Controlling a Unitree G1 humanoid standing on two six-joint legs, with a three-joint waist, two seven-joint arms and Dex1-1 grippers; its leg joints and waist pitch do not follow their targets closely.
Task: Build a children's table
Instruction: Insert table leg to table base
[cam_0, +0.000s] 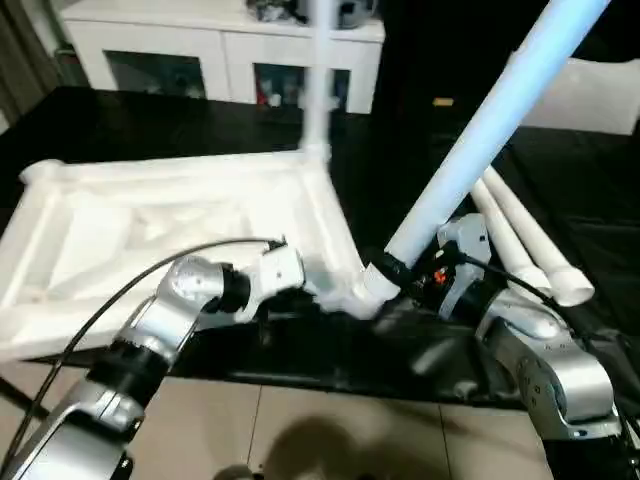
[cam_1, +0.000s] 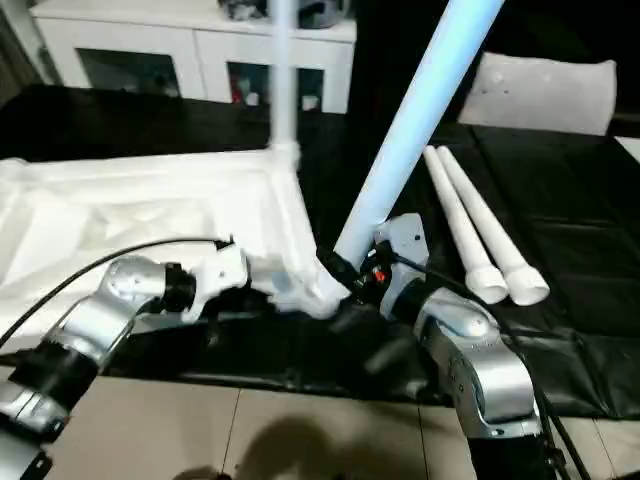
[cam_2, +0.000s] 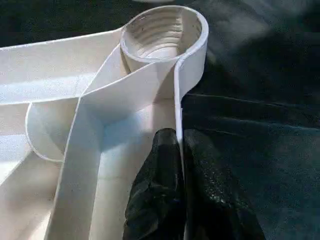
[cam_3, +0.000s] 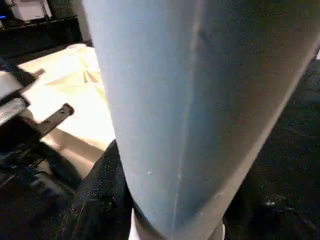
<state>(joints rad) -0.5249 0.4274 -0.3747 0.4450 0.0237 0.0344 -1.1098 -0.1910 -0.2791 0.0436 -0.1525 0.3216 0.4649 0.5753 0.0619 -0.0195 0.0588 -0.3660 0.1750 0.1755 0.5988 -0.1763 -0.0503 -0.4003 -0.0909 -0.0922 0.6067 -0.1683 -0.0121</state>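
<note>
We find the tabletop (cam_0: 150, 240) lying underside up on the dark table (cam_1: 560, 250), one leg (cam_0: 318, 90) already standing in its far corner. Our left gripper (cam_2: 180, 150) is pinched on the tabletop's near rim, just beside an empty threaded socket (cam_2: 162, 32). Our right gripper (cam_1: 352, 278) clasps a tilted leg (cam_0: 480, 140) near its lower end, close to that corner. Two spare legs (cam_1: 480, 230) lie further right. Risk: the leaning leg may cross-thread, or the thin rim may slip free.
</note>
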